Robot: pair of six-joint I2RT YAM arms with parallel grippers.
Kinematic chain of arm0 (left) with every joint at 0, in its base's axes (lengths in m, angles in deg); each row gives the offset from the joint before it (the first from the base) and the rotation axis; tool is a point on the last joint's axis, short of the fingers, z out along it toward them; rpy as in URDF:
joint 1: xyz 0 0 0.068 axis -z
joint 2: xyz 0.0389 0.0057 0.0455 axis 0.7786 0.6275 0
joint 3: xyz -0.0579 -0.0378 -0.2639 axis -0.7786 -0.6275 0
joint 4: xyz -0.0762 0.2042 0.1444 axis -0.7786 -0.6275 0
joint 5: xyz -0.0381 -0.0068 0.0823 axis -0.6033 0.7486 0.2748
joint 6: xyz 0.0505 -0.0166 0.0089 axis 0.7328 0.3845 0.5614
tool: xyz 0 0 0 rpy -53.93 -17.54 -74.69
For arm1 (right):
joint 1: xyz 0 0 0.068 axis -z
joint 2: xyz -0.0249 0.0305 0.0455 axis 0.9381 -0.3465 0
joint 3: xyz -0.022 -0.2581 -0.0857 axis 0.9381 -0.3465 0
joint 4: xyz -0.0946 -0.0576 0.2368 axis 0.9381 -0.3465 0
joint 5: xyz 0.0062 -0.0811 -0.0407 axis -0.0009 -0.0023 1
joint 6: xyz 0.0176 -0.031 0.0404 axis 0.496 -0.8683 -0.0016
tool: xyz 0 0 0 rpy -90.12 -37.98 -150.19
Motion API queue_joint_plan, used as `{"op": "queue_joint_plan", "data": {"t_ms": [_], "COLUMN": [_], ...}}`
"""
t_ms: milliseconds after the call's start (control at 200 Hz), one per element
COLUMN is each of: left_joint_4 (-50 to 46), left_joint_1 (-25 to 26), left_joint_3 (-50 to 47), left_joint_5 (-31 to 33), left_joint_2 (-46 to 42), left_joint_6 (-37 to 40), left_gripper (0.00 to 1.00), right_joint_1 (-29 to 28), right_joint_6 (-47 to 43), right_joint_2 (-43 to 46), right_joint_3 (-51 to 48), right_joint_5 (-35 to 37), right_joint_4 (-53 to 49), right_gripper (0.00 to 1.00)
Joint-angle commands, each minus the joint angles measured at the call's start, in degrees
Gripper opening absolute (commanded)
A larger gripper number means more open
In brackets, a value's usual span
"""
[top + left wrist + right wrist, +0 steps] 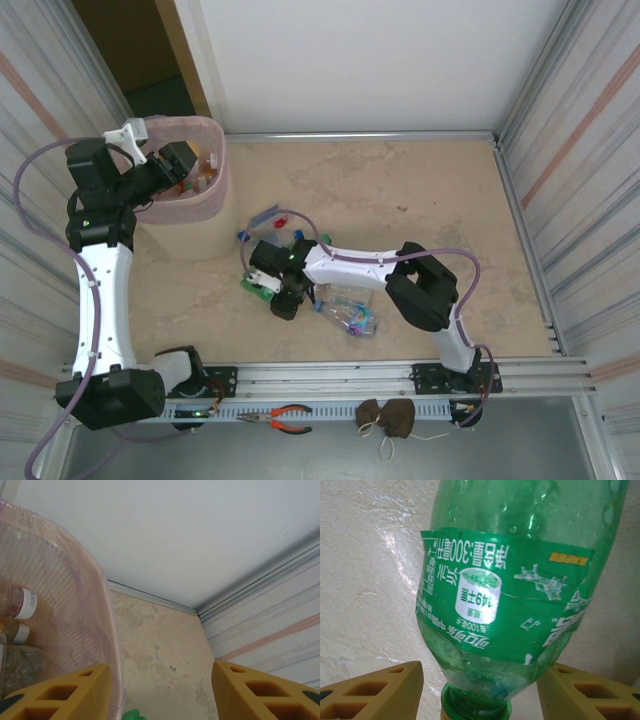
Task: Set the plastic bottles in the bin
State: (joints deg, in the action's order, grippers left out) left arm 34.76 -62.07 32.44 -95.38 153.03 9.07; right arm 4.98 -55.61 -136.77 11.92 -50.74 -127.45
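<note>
The right gripper [286, 298] is reaching down at the middle of the table [420, 200]. Its yellow fingers [385, 690] are standing on either side of a green bottle [510, 580], which is lying on the tabletop with its neck toward the wrist. The fingers are sitting right at the bottle's shoulders, and whether they are pressing it cannot be told. More are lying close by: a clear bottle [352, 312] with a colourful label just to the right, and capped bottles [272, 220], blue and red, on the far side. The right and far parts of the table are lying bare up to the walls [560, 150]. The left gripper [160, 692] is hanging released over the right rim of the bin [75, 590] in the far left corner, with nothing gripped between its jaws. White-capped bottles [24, 604] are lying inside the bin.
</note>
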Motion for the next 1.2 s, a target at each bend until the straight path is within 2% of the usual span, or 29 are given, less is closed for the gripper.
{"op": "queue_joint_plan", "data": {"t_ms": [0, 656, 912, 1042, 1197], "left_joint_4": [0.79, 0.44, -0.87, -1.44, -2.75], "left_joint_1": [-0.36, -0.4, -0.4, -0.4, -0.4], "left_joint_3": [-0.48, -0.17, 1.21, 2.03, 3.67], "left_joint_5": [-1.22, -0.38, 0.49, 0.15, -0.92], "left_joint_2": [-1.38, -2.59, -3.17, -3.41, -3.13], "left_joint_6": [0.19, -0.52, -1.51, -1.78, -1.17], "left_gripper": [0.55, 0.54, 0.54, 0.53, 0.53], "right_joint_1": [-0.39, -1.09, -1.06, -0.94, 0.02], "right_joint_6": [2.87, 4.45, 5.14, 5.55, 6.84], "right_joint_2": [-1.19, -2.68, -2.57, 0.03, 6.71], "right_joint_3": [1.19, -0.64, -0.88, -1.86, -4.84], "right_joint_5": [2.21, 4.32, 5.17, 5.06, 2.57], "right_joint_4": [-2.09, -2.27, -1.96, -0.72, 3.44], "right_gripper": [0.59, 0.48, 0.4, 0.33, 0.31]}}
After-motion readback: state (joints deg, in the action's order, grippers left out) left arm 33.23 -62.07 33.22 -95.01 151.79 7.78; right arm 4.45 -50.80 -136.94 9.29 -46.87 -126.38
